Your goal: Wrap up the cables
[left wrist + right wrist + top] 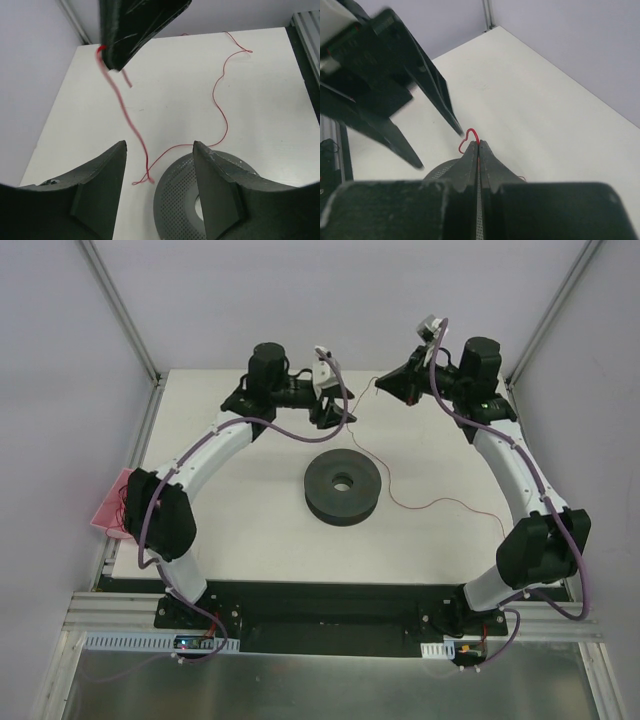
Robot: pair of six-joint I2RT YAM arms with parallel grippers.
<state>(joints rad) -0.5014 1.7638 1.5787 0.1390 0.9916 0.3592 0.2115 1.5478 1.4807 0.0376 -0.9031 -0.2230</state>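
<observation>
The cable is a very thin red wire [430, 505] trailing across the white table from the right side towards the back, passing to the right of a dark grey perforated spool [342, 487]. My right gripper [381, 383] is shut on one end of the wire; a small red loop [471, 131] sticks out above its closed tips [479, 146]. My left gripper [333, 418] is open and empty, hovering just left of the right gripper, over the spool's far edge [180, 200]. In the left wrist view the wire [215, 92] hangs from the right gripper [112, 55] and curls onto the table between my open fingers [112, 170].
A pink object [110, 505] sits at the table's left edge, beside the left arm's elbow. Grey walls and aluminium frame posts close in the table's back and sides. The left gripper's open fingers [437, 97] stand close in front of the right gripper.
</observation>
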